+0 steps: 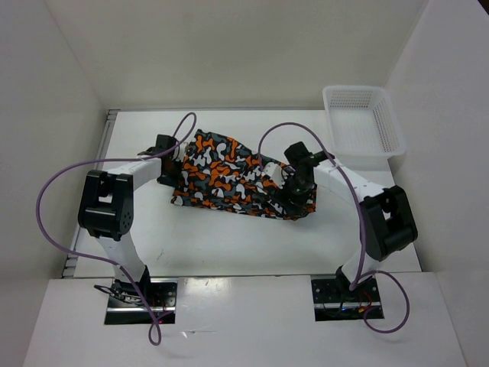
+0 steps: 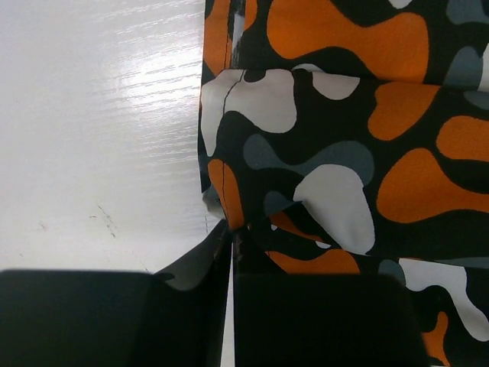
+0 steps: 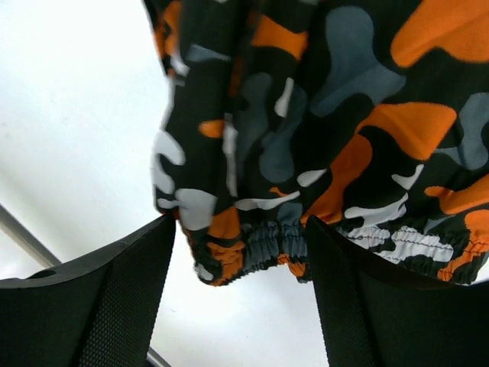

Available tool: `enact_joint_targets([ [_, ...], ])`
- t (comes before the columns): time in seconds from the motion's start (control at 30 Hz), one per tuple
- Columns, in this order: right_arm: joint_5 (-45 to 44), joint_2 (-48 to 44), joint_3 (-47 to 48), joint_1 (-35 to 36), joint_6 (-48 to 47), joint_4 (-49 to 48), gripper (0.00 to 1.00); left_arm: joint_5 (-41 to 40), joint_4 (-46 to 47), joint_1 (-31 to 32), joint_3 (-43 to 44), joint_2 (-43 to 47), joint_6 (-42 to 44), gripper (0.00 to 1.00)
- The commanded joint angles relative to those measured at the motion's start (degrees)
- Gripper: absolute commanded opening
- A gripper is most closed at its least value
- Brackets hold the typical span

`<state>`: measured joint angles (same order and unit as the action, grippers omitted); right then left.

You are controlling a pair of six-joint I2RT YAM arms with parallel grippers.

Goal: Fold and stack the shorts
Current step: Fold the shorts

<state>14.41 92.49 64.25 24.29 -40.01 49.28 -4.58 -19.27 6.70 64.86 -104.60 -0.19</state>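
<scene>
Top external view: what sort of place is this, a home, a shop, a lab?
Probably a lab test cell: a white table boxed in by bare white panels, left arm and right arm bolted at its near edge, with the shorts and a mesh basket as props.

The shorts (image 1: pixel 229 174) are soft cloth in a busy blotch print of orange, white, grey and black, with a gathered elastic waistband (image 3: pixel 267 248). They lie rumpled and partly doubled over, spread lengthwise, left of the white mesh basket (image 1: pixel 359 118) and apart from it.
</scene>
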Motion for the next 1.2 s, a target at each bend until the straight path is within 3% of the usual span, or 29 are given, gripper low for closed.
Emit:
enact_joint_targets([
  [0.0, 2.8, -0.64, 3.69, 2.07, 0.02, 3.45, 0.75, 0.54, -0.77, 0.24, -0.79, -1.84, 0.19, 0.04],
  [0.13, 0.8, -2.05, 0.64, 7.07, -0.51, 4.43, 0.77, 0.01, -0.77, 0.77, -0.27, -1.32, 0.19, 0.04],
  [0.3, -6.48, -2.66, -5.09, 7.61, 5.2, -4.34, 0.77, -0.52, -0.77, 0.77, -0.26, -1.31, 0.19, 0.03],
  [0.53, -17.92, -2.66, -8.08, 4.72, 5.2, -11.3, 0.47, -2.1, -1.3, 0.77, 0.79, -0.78, 0.19, 0.02],
  [0.7, -17.58, -2.66, -5.2, 2.78, 4.41, -11.23, 0.13, -4.03, -1.3, 0.77, 2.02, -0.26, 0.19, 0.0],
  [0.8, -14.69, -2.66, 0.23, 2.78, 2.84, -8.25, 0.1, -5.52, -1.82, 0.77, 4.92, 0.36, 0.19, 0.0],
  [1.0, -9.24, -2.14, 10.19, 2.78, -1.38, -0.51, 0.17, -6.06, -4.81, 0.77, 10.63, 2.82, 0.19, 0.0],
  [1.17, -14.04, -0.03, 10.19, 2.07, -2.88, -4.61, 0.0, -8.25, -4.12, 0.77, 14.58, 3.43, 0.19, 0.0],
])
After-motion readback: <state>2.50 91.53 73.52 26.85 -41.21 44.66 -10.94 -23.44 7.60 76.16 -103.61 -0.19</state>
